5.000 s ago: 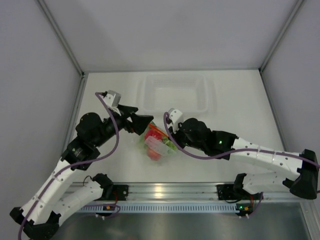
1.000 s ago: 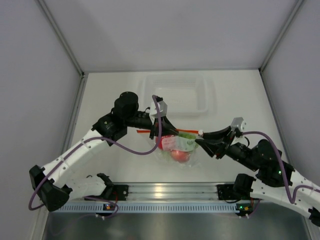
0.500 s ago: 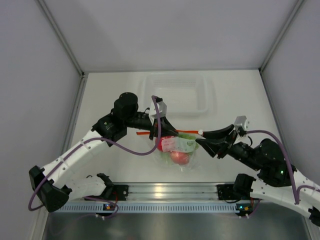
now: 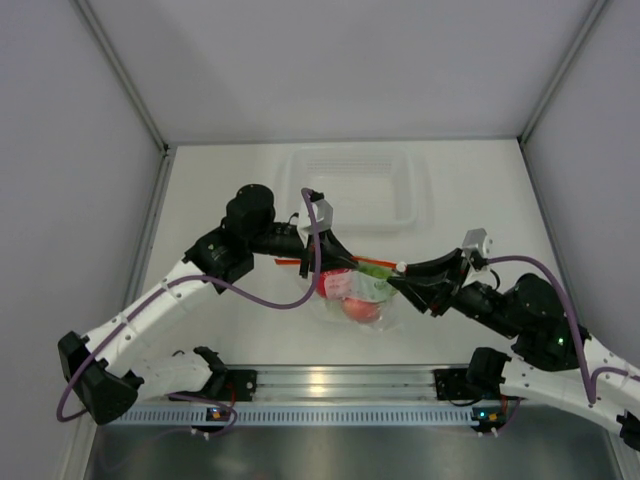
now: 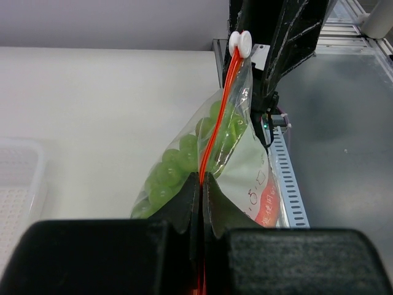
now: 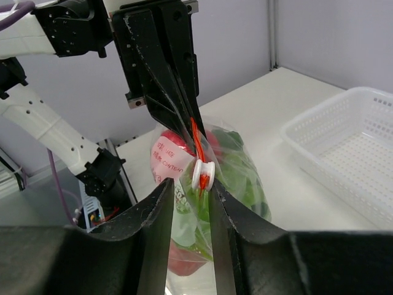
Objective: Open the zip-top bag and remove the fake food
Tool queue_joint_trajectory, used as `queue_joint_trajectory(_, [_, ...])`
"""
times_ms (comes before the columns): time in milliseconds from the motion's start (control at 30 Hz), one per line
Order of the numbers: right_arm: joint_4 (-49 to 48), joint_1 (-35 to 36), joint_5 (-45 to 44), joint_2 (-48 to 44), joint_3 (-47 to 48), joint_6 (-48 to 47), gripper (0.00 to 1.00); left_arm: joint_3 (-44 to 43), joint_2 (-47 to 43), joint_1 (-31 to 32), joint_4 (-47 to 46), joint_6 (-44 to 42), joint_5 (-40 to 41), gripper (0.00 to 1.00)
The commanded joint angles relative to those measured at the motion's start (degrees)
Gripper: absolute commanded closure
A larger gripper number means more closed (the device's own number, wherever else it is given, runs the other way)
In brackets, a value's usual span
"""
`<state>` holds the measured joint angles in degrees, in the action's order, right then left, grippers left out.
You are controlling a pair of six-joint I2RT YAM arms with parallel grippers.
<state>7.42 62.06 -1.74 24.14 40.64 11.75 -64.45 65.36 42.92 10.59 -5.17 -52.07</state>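
The zip-top bag (image 4: 356,292) hangs over the table, holding the fake food: green grapes (image 5: 167,173), lettuce (image 6: 238,171) and a red fruit (image 6: 184,258). My left gripper (image 5: 201,179) is shut on the orange-red zip strip (image 5: 218,117) near the strip's middle. My right gripper (image 6: 189,184) stands open at the right end (image 4: 400,274). The strip's white slider (image 6: 202,173) sits between its fingers, close to the right-hand finger and with a gap to the other. The strip looks zipped along its length.
A rigid clear tray (image 4: 350,185) lies on the table behind the bag, also in the right wrist view as a white perforated basket (image 6: 344,144). The metal rail (image 4: 330,385) with the arm bases runs along the near edge.
The right gripper's jaws have opened partway and that arm has risen and moved right. The left gripper and the bag have moved too.
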Motion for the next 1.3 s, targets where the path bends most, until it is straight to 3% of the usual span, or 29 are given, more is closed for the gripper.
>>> queue_joint_trajectory(0, [-2.2,-0.5,-0.8,0.0,1.2,-0.4,0.7,-0.2,-2.4,0.2,-5.8,1.1,-0.1,1.0])
queue_joint_trajectory(300, [-2.8,-0.5,-2.2,-1.1,-0.3,-0.9,0.72,0.7,-3.3,0.2,-7.1,2.0,-0.7,1.0])
queue_joint_trajectory(433, [-2.8,-0.5,-2.0,-1.1,-0.2,-1.2,0.8,0.8,-2.6,0.2,-7.4,2.4,-1.7,1.0])
queue_joint_trajectory(900, [-2.9,-0.5,-1.8,-1.8,-1.4,-1.2,0.79,1.4,-2.4,0.3,-8.9,3.8,-1.1,1.0])
queue_joint_trajectory(1000, [-2.9,-0.5,-2.0,-1.8,-1.2,-1.2,0.87,1.9,-2.4,0.3,-8.8,3.8,-1.7,1.0])
queue_joint_trajectory(1067, [-2.4,-0.5,-1.8,-1.6,-0.7,-1.5,1.0,2.1,-2.3,0.3,-8.8,3.8,-1.8,1.0])
queue_joint_trajectory(1267, [0.0,-0.5,-3.8,0.6,1.7,-3.2,1.0,4.0,-1.7,0.3,-9.0,1.4,-1.1,1.0])
